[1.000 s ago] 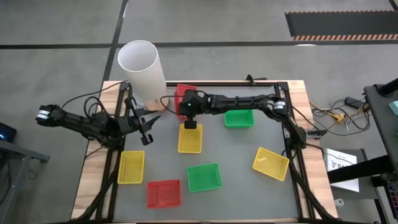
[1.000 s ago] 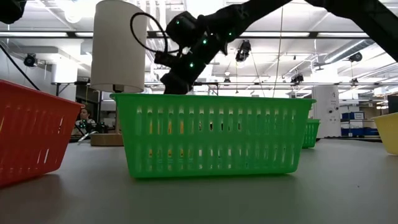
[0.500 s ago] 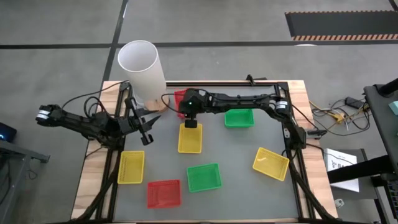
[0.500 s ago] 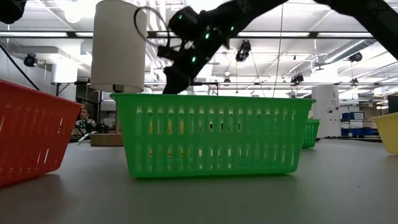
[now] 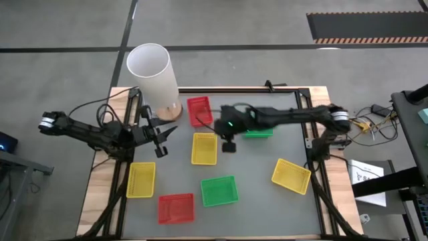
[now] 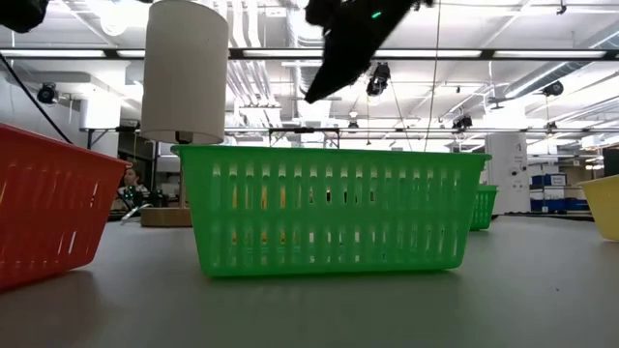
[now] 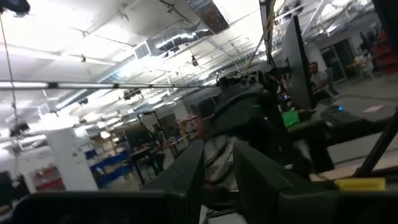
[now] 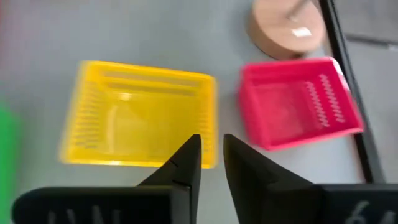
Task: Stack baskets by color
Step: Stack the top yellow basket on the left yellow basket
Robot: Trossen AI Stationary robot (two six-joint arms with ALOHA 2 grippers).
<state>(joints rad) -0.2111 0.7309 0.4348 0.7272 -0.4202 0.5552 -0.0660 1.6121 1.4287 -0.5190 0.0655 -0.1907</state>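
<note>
The right pincer (image 5: 229,145) hung above the tabletop (image 5: 267,201), just beside the middle yellow basket (image 5: 204,148) and in front of the far green basket (image 5: 257,129). In the right wrist view its two dark fingers (image 8: 186,163) stood a narrow gap apart with nothing between them, over the near edge of that yellow basket (image 8: 142,121), with the far red basket (image 8: 297,111) to the right of it. That red basket (image 5: 199,110) sat near the back edge, just beside the wooden base of the tall white cylinder (image 5: 152,77).

The left pincer (image 5: 159,138) waited at the tabletop's left edge, well apart from the baskets; its fingers (image 7: 186,177) showed a slim gap and held nothing.

Toward the front lay a yellow basket (image 5: 141,179) at the left, a red basket (image 5: 176,207) and a green basket (image 5: 219,190) side by side, and another yellow basket (image 5: 291,175) tilted at the right. Only seven baskets showed singly from above; whether any were nested could not be told. In the low view the near green basket (image 6: 329,207) filled the middle, a red one (image 6: 44,203) at its left.
</note>
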